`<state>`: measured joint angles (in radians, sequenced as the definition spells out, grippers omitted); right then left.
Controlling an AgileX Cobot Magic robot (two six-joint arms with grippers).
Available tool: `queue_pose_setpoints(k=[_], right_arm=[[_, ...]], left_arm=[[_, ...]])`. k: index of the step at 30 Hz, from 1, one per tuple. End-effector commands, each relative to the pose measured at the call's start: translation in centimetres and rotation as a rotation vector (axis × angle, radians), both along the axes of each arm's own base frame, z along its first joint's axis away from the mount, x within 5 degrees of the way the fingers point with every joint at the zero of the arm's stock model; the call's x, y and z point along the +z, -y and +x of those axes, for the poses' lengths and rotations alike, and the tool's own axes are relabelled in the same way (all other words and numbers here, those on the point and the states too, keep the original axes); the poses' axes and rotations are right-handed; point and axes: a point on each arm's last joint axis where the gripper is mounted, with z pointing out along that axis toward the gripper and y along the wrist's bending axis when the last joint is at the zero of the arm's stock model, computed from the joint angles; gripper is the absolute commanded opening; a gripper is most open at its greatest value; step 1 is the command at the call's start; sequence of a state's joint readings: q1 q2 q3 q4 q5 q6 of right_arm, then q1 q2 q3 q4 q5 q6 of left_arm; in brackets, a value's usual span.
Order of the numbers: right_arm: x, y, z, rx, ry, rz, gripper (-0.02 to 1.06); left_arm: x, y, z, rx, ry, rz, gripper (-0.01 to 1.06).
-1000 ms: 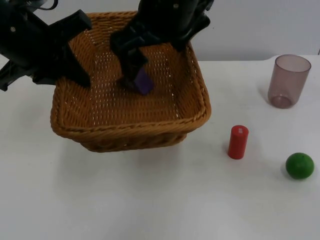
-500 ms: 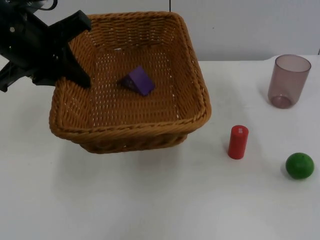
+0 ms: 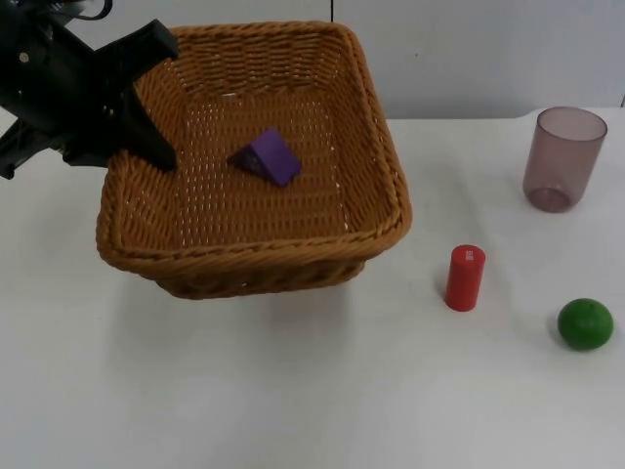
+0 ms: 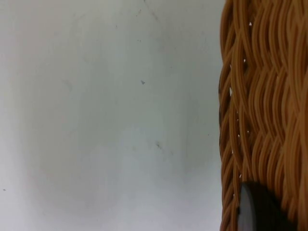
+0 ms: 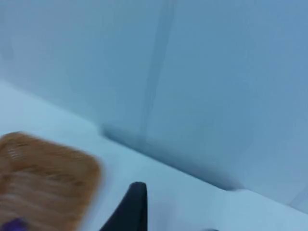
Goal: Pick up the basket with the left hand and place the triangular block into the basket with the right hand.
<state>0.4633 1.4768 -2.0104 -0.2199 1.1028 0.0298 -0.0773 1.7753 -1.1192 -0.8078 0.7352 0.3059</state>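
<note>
The woven brown basket (image 3: 256,256) is held up above the table's left, and its wall (image 4: 262,96) runs close along my left wrist view. My left gripper (image 3: 146,109) is shut on the basket's left rim, one finger inside and one outside. A black fingertip (image 4: 255,209) presses against the weave. The purple triangular block (image 3: 267,156) lies loose on the basket floor, near its middle. My right gripper (image 5: 132,211) is pulled back toward the grey wall, with the basket (image 5: 45,183) blurred below it.
A red cylinder (image 3: 465,277) stands right of the basket. A green ball (image 3: 585,323) lies near the right edge. A translucent purple cup (image 3: 563,157) stands at the back right. The grey partition wall (image 3: 488,49) closes the table's far side.
One second ago my right gripper was down in the basket at the purple block. It has let go and drawn back out of the top view; the block stays in the basket.
</note>
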Motion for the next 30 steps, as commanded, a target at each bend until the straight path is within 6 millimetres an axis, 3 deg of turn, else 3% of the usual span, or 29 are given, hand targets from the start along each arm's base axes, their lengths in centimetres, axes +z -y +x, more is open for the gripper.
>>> queue_pose_setpoints(k=[1, 2, 6, 8, 12, 13, 16, 21, 30], right_arm=[[1.0, 4.2, -1.1, -0.128, 0.008, -0.007, 0.93], [1.0, 4.2, -1.1, -0.128, 0.008, -0.007, 0.93], [0.1, 7.9, -2.0, -0.24, -0.007, -0.008, 0.93], [-0.6, 8.4, -2.3, -0.243, -0.021, 0.0, 0.93], [-4.8, 10.4, -3.2, -0.292, -0.055, 0.06, 0.93], [-4.8, 10.4, -3.2, -0.292, -0.055, 0.06, 0.93], [-8.4, 11.7, -4.8, -0.34, -0.062, 0.113, 0.93], [-11.4, 12.0, -6.3, -0.358, -0.063, 0.131, 0.93], [-12.0, 11.9, -8.0, -0.359, -0.073, 0.13, 0.93]], left_arm=[[0.5, 0.3, 0.1, 0.02, 0.016, -0.031, 0.0], [0.5, 0.3, 0.1, 0.02, 0.016, -0.031, 0.0], [0.5, 0.3, 0.1, 0.02, 0.016, -0.031, 0.0], [0.5, 0.3, 0.1, 0.02, 0.016, -0.031, 0.0], [0.5, 0.3, 0.1, 0.02, 0.016, -0.031, 0.0], [0.5, 0.3, 0.1, 0.02, 0.016, -0.031, 0.0], [0.5, 0.3, 0.1, 0.02, 0.016, -0.031, 0.0], [0.5, 0.3, 0.1, 0.023, 0.013, -0.033, 0.0], [0.4, 0.7, -0.1, 0.0, 0.004, -0.022, 0.0]])
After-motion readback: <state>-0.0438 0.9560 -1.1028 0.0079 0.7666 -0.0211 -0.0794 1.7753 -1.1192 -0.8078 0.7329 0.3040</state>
